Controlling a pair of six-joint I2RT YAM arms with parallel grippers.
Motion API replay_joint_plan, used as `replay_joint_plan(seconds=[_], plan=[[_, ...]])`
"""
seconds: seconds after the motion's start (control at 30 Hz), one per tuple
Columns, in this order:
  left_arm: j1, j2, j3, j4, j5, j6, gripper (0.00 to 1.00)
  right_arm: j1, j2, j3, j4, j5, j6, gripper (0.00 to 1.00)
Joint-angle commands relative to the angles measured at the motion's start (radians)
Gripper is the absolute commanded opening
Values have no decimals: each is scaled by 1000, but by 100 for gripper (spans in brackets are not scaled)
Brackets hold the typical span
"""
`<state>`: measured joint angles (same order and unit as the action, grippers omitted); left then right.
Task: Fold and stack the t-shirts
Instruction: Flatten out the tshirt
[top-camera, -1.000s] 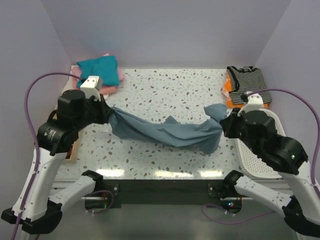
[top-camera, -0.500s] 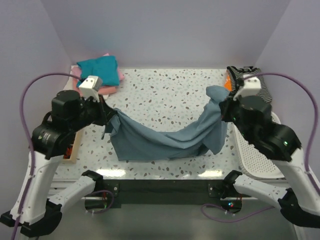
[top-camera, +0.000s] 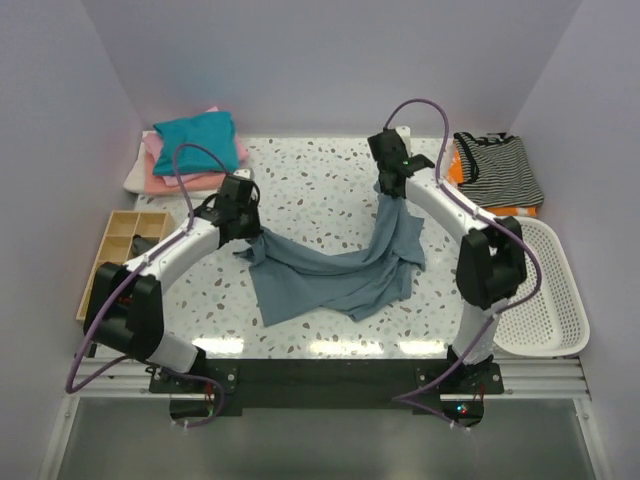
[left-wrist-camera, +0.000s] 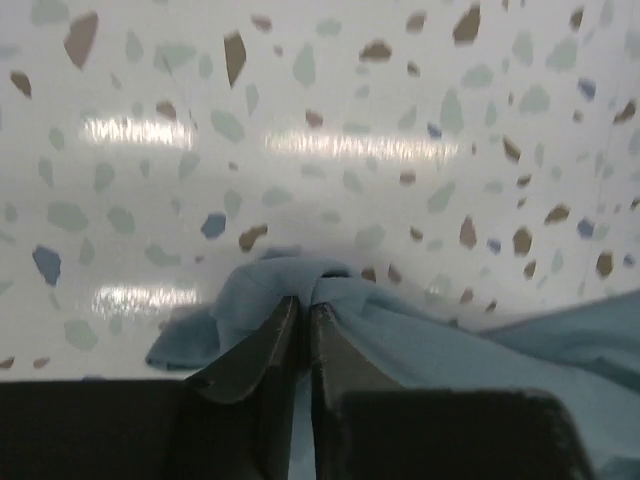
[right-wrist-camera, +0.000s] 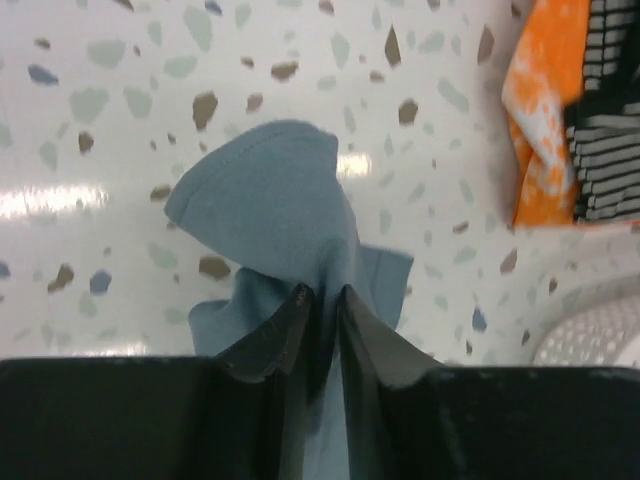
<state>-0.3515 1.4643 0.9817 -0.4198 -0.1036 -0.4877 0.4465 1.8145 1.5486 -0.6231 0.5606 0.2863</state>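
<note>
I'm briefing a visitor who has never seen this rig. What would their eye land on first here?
The slate-blue t-shirt draped across the middle of the speckled table, strung between the left gripper and the right gripper, each pinched shut on a bunched corner. Next come the bright far corners: a folded teal shirt on pink ones at left, a striped top over orange cloth at right.

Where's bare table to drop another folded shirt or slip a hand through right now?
Best: far centre of the table, between the folded stack and the right arm, behind the blue shirt. Also the near strip between that shirt and the front edge. Crowded: the middle, covered by the shirt; the sides hold a wooden tray and a basket.
</note>
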Motion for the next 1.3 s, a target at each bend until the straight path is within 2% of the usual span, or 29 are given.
replay_joint_plan(seconds=[0.0,0.03,0.07,0.1,0.13,0.17,0.23,0.37,0.43,0.67,0.73,0.87,1.03,1.13,1.27], plan=[[31,66,141,288,-186,1,38,-43,140,278,123,-19,-68,42],[32,80,147,305,-214,12,60,-48,164,307,112,-19,-79,79],[35,83,159,288,-226,33,87,-46,176,353,83,-11,-84,86],[36,87,181,254,-234,38,92,-48,164,355,35,2,-73,88],[34,79,176,206,-238,38,97,-46,139,285,37,7,-67,96],[34,65,164,184,-207,23,100,-46,62,242,37,13,-53,96],[23,-25,60,200,-148,18,100,-48,-25,129,40,-4,-6,98],[-7,-224,-148,225,97,1,100,-46,-240,-189,23,-105,80,98],[-18,-314,-222,170,168,3,100,-46,-340,-311,11,-143,100,98],[-93,-531,-391,32,301,-95,99,-48,-558,-502,-52,-238,154,98],[-124,-567,-445,9,285,-139,95,-46,-590,-534,-64,-258,171,98],[-248,-591,-520,9,184,-300,78,-46,-638,-564,-70,-258,177,98],[-364,-549,-580,-39,42,-469,72,-46,-616,-539,-96,-258,156,98],[-423,-533,-583,-106,-96,-556,73,-46,-616,-541,-95,-251,139,98],[-428,-509,-620,-47,-140,-588,72,-46,-613,-548,-79,-240,125,98]])
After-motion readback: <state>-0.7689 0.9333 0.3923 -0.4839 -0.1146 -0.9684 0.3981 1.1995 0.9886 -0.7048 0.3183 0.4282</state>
